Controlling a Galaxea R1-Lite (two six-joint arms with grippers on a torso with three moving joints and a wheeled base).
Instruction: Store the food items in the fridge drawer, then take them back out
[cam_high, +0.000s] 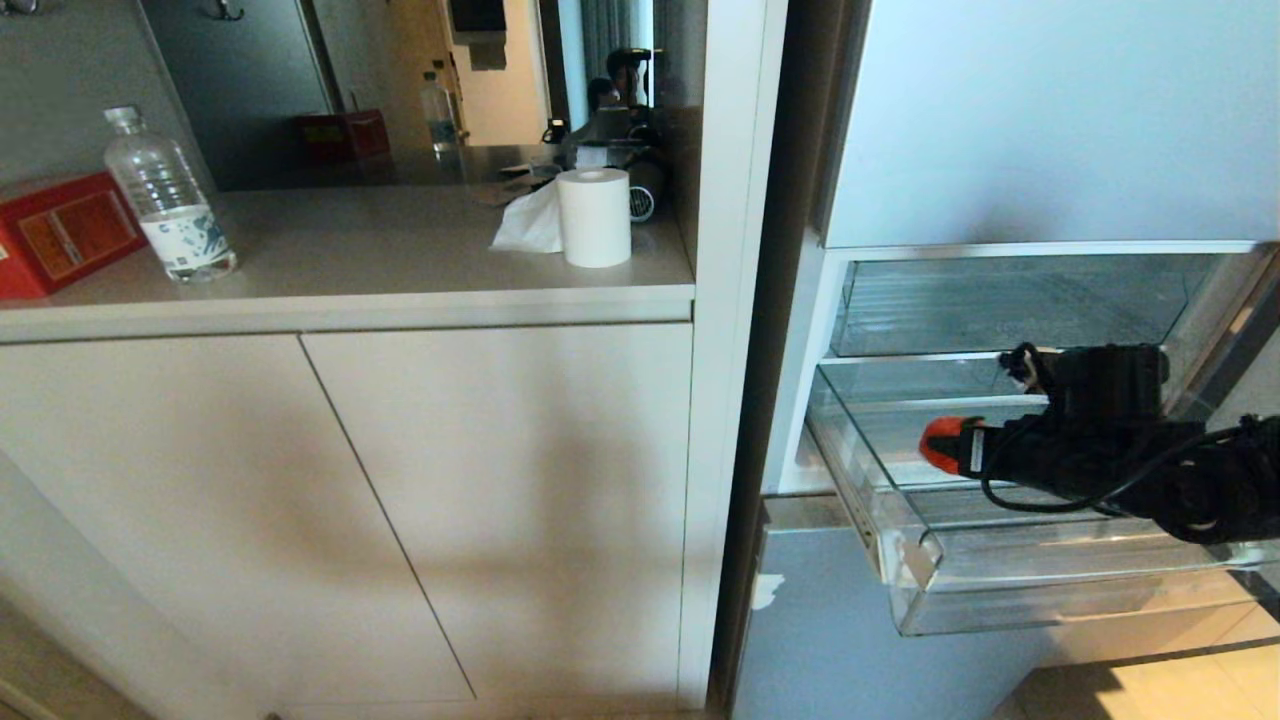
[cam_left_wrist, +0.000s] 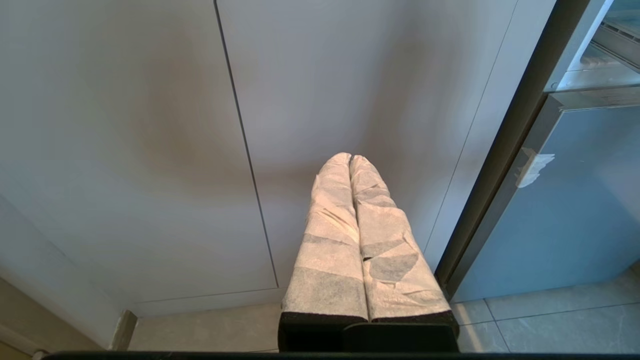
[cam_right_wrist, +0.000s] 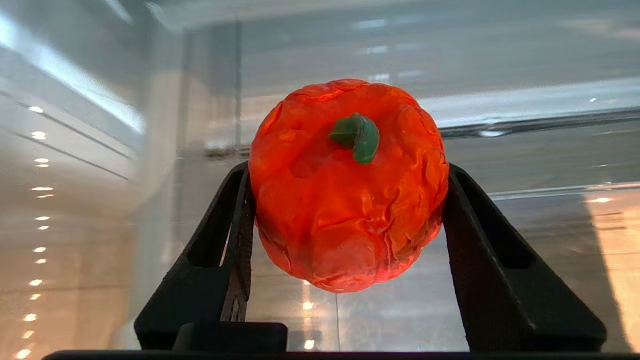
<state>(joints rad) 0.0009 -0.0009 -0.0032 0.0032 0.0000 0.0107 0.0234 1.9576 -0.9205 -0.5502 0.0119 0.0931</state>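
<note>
**Over the open drawer, red fruit clamped in the right gripper**

Between the two black fingers of the right gripper (cam_right_wrist: 345, 220) sits the food item, a glossy, wrinkled red fruit (cam_right_wrist: 345, 185) with a small green stem facing the wrist camera. Both fingers press against its sides, so the gripper is grasping the fruit, which hangs clear of any surface beneath it. In the head view the same gripper (cam_high: 950, 447) reaches leftward over the pulled-out fridge drawer (cam_high: 905, 560), with the fruit (cam_high: 937, 443) at its tip, above the drawer's clear floor and short of its left wall. Just behind and above the gripper lies a second, deeper clear bin (cam_high: 1000, 300) under the fridge shelf.

The left gripper (cam_left_wrist: 350, 159) is parked low, well away from the fridge, pointing at the white cabinet doors (cam_left_wrist: 150, 150); its white-wrapped fingers lie pressed together with nothing between them.

Judging by the pictures, the step in hand is either the storing half, with the fruit about to be set down, or the retrieval half, with it just lifted; the frames alone do not settle which. If storing, the next move calls for lowering the fruit until it rests on the ribbed floor, then parting the fingers and drawing back without nudging it. The fruit is round, so it may roll once freed.
</note>
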